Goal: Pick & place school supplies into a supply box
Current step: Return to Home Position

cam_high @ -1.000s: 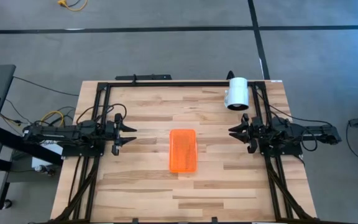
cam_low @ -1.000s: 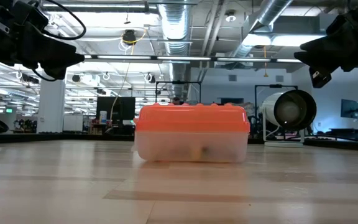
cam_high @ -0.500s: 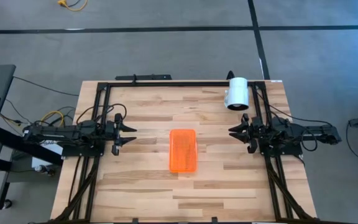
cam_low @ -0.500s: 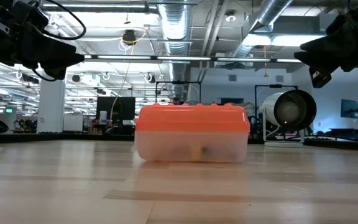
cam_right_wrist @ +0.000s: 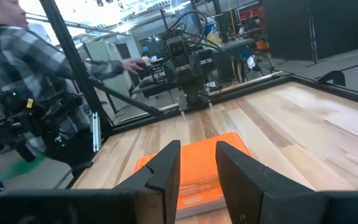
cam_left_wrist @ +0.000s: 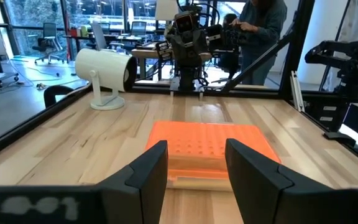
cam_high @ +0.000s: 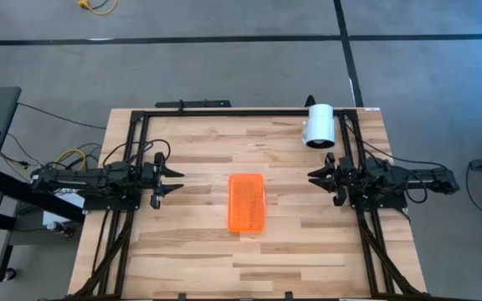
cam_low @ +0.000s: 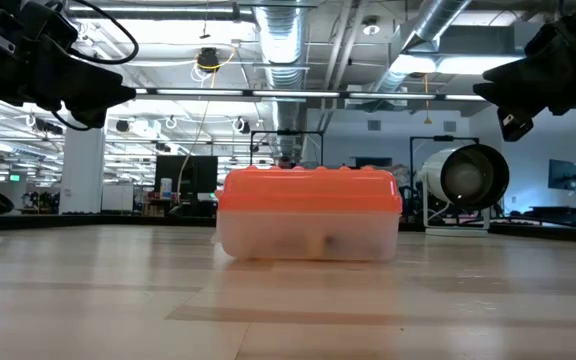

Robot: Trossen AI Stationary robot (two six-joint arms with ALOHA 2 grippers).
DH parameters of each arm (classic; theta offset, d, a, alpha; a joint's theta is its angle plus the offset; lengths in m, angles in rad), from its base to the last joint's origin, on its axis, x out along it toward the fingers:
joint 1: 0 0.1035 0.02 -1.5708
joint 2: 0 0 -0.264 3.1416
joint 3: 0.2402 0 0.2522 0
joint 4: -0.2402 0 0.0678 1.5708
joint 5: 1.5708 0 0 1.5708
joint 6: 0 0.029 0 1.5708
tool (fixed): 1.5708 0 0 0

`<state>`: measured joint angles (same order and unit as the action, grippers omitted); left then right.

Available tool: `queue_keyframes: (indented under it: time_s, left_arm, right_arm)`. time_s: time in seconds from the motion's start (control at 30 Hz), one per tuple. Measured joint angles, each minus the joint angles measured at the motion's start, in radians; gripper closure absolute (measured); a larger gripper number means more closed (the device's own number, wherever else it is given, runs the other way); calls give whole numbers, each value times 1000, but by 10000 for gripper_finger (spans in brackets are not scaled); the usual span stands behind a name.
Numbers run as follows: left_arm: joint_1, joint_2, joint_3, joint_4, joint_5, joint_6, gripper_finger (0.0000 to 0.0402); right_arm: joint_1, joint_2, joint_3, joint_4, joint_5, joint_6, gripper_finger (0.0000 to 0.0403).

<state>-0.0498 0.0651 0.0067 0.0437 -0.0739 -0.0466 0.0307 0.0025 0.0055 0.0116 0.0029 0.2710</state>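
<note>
The supply box (cam_high: 246, 202), clear plastic with a shut bright orange lid, rests flat on the middle of the wooden table; it also shows in the low view (cam_low: 309, 213), the left wrist view (cam_left_wrist: 211, 149) and the right wrist view (cam_right_wrist: 194, 162). Faint shapes show through its clear wall in the low view; no loose pens, pencils or scissors lie on the table. My left gripper (cam_high: 174, 180) hovers open at the table's left side, above the surface, pointing at the box. My right gripper (cam_high: 316, 176) hovers open at the right side, facing the box.
A white cylinder on a stand (cam_high: 318, 125) sits near the far right corner, just beyond my right arm. A black metal frame (cam_high: 224, 111) runs round the table's edges. People stand beyond the table in both wrist views (cam_left_wrist: 263, 25) (cam_right_wrist: 17, 56).
</note>
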Motion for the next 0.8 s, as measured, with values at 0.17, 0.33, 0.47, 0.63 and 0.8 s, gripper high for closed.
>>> queue_keyframes:
  time_s: [0.17, 0.33, 0.47, 0.63, 0.8]
  left_arm:
    - [0, 0, 0, 0, 0, -2, 249]
    - [0, 0, 0, 0, 0, 7, 249]
    - [0, 0, 0, 0, 0, 0, 249]
    - [0, 0, 0, 0, 0, 8, 249]
    - [0, 0, 0, 0, 0, -1, 249]
  right_arm:
    - [0, 0, 0, 0, 0, 0, 305]
    - [0, 0, 0, 0, 0, 0, 305]
    - [0, 0, 0, 0, 0, 0, 305]
    - [0, 0, 0, 0, 0, 0, 305]
    - [0, 0, 0, 0, 0, 0, 305]
